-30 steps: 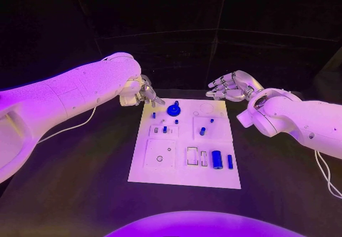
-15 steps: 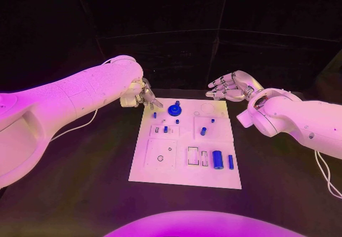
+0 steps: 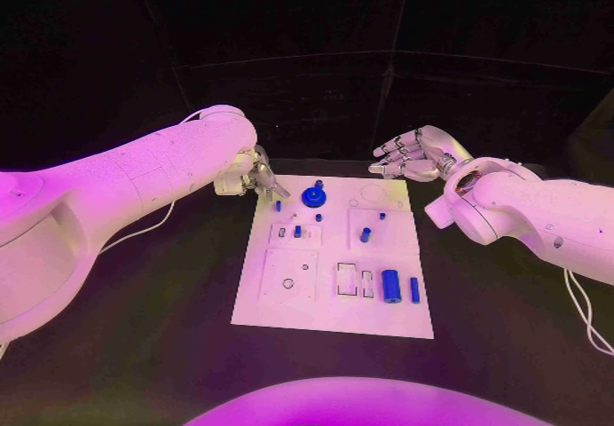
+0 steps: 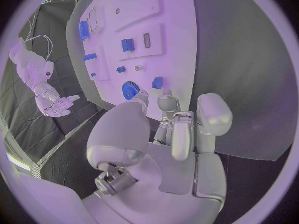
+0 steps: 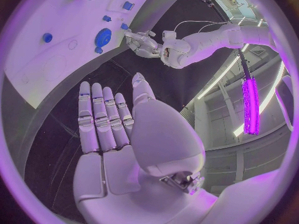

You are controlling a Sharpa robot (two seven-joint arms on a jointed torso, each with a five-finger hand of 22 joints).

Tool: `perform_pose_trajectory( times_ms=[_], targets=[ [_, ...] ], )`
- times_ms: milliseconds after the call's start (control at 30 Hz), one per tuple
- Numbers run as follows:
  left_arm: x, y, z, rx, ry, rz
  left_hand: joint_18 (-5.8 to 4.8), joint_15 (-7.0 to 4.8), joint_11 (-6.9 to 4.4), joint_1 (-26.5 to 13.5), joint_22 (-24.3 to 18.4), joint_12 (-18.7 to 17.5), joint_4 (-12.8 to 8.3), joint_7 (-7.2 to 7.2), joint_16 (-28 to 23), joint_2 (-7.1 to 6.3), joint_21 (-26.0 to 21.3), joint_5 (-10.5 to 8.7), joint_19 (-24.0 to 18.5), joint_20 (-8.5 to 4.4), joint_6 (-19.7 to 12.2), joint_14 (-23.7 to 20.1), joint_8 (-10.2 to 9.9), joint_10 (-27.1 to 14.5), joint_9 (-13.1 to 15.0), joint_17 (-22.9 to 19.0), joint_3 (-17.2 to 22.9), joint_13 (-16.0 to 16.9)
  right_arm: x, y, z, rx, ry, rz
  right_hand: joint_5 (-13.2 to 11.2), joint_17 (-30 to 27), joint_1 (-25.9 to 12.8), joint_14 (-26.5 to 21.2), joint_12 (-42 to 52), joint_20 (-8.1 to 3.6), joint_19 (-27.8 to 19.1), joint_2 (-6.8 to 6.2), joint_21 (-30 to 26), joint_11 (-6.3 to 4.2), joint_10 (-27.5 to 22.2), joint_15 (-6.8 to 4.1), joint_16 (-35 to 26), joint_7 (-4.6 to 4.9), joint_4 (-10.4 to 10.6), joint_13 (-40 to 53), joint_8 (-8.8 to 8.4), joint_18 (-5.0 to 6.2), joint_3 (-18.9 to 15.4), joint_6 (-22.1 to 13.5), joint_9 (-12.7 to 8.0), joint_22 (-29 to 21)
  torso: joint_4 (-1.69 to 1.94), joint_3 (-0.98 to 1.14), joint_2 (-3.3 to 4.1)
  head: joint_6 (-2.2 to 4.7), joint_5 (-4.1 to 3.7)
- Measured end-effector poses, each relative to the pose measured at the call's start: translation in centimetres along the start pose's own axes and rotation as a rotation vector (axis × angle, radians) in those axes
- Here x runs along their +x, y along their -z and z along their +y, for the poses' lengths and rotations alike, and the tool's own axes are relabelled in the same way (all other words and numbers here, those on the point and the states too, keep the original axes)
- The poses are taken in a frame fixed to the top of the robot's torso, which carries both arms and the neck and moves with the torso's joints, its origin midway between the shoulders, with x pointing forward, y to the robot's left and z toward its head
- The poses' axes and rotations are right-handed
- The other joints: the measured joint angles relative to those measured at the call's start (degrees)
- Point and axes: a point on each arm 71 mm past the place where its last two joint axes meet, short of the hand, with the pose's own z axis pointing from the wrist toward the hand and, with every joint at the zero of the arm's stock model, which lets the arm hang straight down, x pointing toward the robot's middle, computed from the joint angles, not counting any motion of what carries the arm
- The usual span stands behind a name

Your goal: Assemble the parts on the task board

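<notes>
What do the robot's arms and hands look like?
Both arms are big, smooth and rounded with white shells: the left arm and the right arm. Each ends in a mostly white hand, the left hand and the right hand, with jointed fingers and padded tips. A thin pale cable hangs under the left arm, another under the right.

black table (image 3: 141,302) | carries white task board (image 3: 295,315), lying flat mid-table

One task board (image 3: 335,318) lies on one desk (image 3: 141,337). Two robot hands show: the left robot hand (image 3: 260,175) and the right robot hand (image 3: 411,153). One blue gear (image 3: 313,197) sits near the board's far edge.
</notes>
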Motion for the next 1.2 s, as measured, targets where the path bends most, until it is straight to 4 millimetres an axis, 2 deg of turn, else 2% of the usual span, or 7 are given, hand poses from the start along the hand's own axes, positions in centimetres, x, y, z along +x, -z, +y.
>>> perform_pose_trajectory(
  times_ms=[800,1200],
  targets=[
    [0.69,-0.24,-0.51,0.028,-0.031,0.036,0.0,0.0,0.0,1.74,0.41,0.67,-0.58,0.0,0.0,1.36,0.26,0.0,0.0,0.0,0.83,0.0,0.0,0.0,-0.86,0.0,-0.68,0.06,0.13,-0.09,0.06,-0.002,-0.001,0.005,0.0,-0.37,0.0,0.0,0.0,0.0,0.0,0.0,0.0,0.0,0.0,0.0,0.0,0.0,-0.15,0.0,0.0,0.0,0.15,0.0,0.0,0.0,0.03,0.02,-0.03,-0.23,-0.13],
    [0.78,-0.24,-0.58,0.029,-0.037,0.043,0.0,0.0,0.0,4.09,0.5,0.67,-1.94,0.02,0.0,3.37,0.26,0.0,0.0,0.0,1.23,0.0,0.0,0.0,-1.74,0.0,-0.1,-0.18,0.15,-0.1,0.07,-0.002,-0.001,0.006,0.0,-0.49,0.0,0.0,0.0,0.0,0.0,0.0,0.0,0.0,0.01,0.0,0.0,0.0,-0.15,0.01,0.0,0.0,0.15,0.0,0.0,0.0,0.04,0.04,-0.02,-0.39,-0.13]
  ],
)
